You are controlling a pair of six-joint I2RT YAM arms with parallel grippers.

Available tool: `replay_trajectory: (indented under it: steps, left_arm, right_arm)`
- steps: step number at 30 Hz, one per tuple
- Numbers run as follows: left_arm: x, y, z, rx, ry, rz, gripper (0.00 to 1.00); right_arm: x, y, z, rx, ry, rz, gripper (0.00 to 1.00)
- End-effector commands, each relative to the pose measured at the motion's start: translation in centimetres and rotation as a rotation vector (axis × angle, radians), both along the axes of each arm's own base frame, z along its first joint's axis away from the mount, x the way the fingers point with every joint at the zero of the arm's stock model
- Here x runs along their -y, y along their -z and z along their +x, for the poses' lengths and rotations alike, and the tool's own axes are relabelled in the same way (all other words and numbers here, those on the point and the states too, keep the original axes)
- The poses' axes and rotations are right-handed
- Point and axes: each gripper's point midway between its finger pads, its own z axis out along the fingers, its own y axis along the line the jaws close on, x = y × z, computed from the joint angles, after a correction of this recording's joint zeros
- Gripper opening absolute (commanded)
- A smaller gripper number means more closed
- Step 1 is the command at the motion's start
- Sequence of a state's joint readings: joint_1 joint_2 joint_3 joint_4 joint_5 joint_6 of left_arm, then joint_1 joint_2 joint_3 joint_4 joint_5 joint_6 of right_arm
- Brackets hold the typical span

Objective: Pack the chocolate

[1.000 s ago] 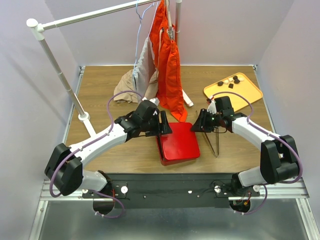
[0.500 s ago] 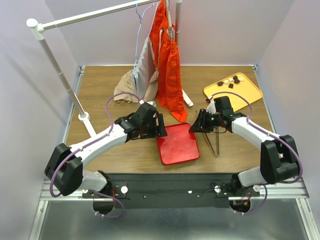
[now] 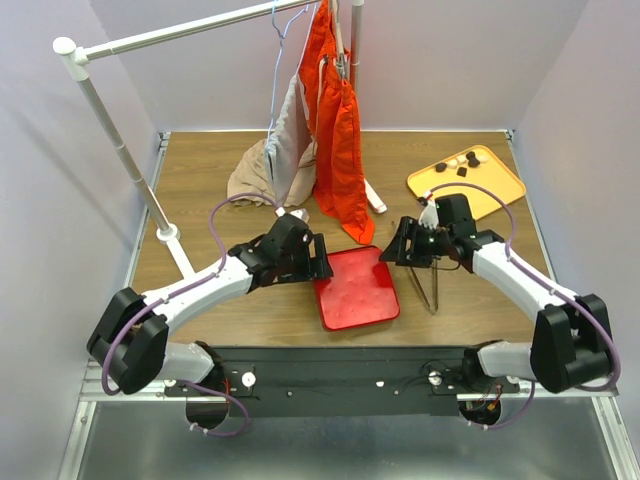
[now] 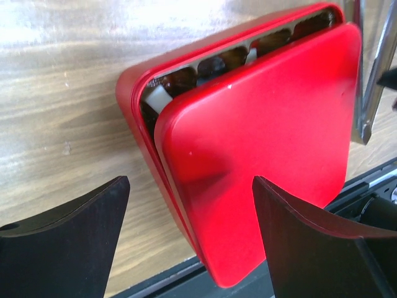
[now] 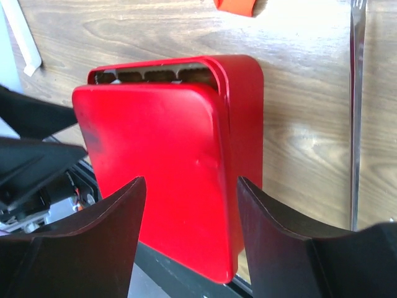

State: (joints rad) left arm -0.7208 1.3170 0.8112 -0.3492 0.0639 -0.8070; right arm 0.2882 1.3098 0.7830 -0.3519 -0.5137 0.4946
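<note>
A red box (image 3: 357, 288) sits on the wooden table (image 3: 220, 300) toward 6 o'clock, close to the arm bases. Its red lid (image 4: 267, 143) lies on top but askew, so a narrow strip of the inside shows along one side. In the left wrist view that strip holds a row of dark brown chocolate (image 4: 220, 62) with one pale piece at the corner. The right wrist view shows the same dark row under the lid's far edge.

More chocolate lies well apart, on the yellow-orange tray (image 3: 500, 185) at 2 o'clock on the table: a few dark lumps and a few pale ones, clustered at the tray's far end.

The left gripper (image 3: 322, 258) is at the box's 10 o'clock corner, fingers spread wide and released, the lid seen between them from its wrist camera. The right gripper (image 3: 398, 245) is at the box's 2 o'clock corner, also spread and grasping nothing. Whether either one touches the box I cannot tell.

Metal tongs (image 3: 430, 285) lie on the table just beside the box at 3 o'clock. At 12 o'clock an orange garment (image 3: 335, 130) hangs from a white rack (image 3: 120, 150), with a beige cloth (image 3: 255, 175) heaped beside it at 11 o'clock
</note>
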Motion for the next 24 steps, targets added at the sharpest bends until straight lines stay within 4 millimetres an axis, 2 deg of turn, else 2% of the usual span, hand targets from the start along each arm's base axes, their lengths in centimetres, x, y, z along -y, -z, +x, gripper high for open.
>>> replay_trajectory:
  steps: [1,5,13,16,20,24]
  left_arm:
    - [0.1,-0.6,0.9,0.049,0.009,-0.034,0.9]
    - [-0.4,0.2,1.2,0.048,0.01,-0.028,0.89]
    - [-0.8,1.4,2.5,0.062,0.007,-0.037,0.8]
    - [-1.1,1.7,3.0,0.064,-0.002,-0.042,0.76]
    - [-1.2,1.5,3.6,0.074,-0.011,-0.05,0.75]
    - [-1.5,1.3,4.3,0.087,-0.018,-0.065,0.75]
  right_arm:
    - [1.2,0.7,-2.3,-0.018,-0.016,-0.062,0.7]
    - [1.2,1.9,-3.1,-0.056,-0.041,-0.063,0.7]
    - [0.4,1.8,-0.5,-0.034,-0.052,-0.069,0.66]
    - [0.0,1.7,0.4,-0.029,-0.047,-0.061,0.61]
    - [-0.6,1.5,1.3,-0.024,-0.045,-0.043,0.44]
    - [-0.9,1.2,1.8,-0.017,-0.046,-0.033,0.4]
